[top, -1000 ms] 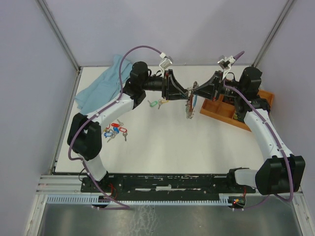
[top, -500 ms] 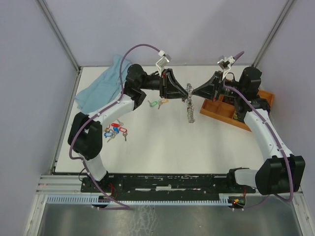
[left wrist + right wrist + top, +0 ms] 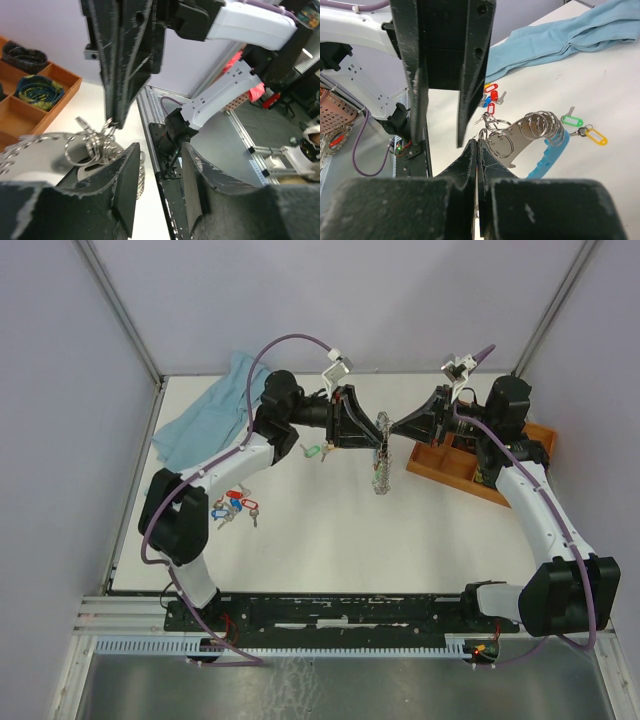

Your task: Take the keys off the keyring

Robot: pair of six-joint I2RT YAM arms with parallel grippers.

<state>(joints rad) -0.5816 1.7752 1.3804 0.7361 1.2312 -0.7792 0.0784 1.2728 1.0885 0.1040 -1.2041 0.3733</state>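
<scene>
Presently my right pincer (image 3: 477, 148) is pressed together on a small loop at the top of the keyring (image 3: 535, 127), holding it up just off the wooden tray (image 3: 470, 468), on the side that faces my left arm. From that grip the keyring hangs over the white table (image 3: 330, 540), strung thick with silver rings (image 3: 380, 478), one curved stretch sheathed in light blue. My left pincer (image 3: 160, 192) meets the right one almost tip to tip from the far side of the keyring. Its fingers are spread with nothing between them, and the rings sit just beside one finger. Farther from the tray a green-tagged key (image 3: 571, 120) and a yellow-tagged key (image 3: 596, 136) lie on the table. Farther off again lie the red- and blue-tagged keys (image 3: 237, 502) and a blue cloth (image 3: 205, 415).
</scene>
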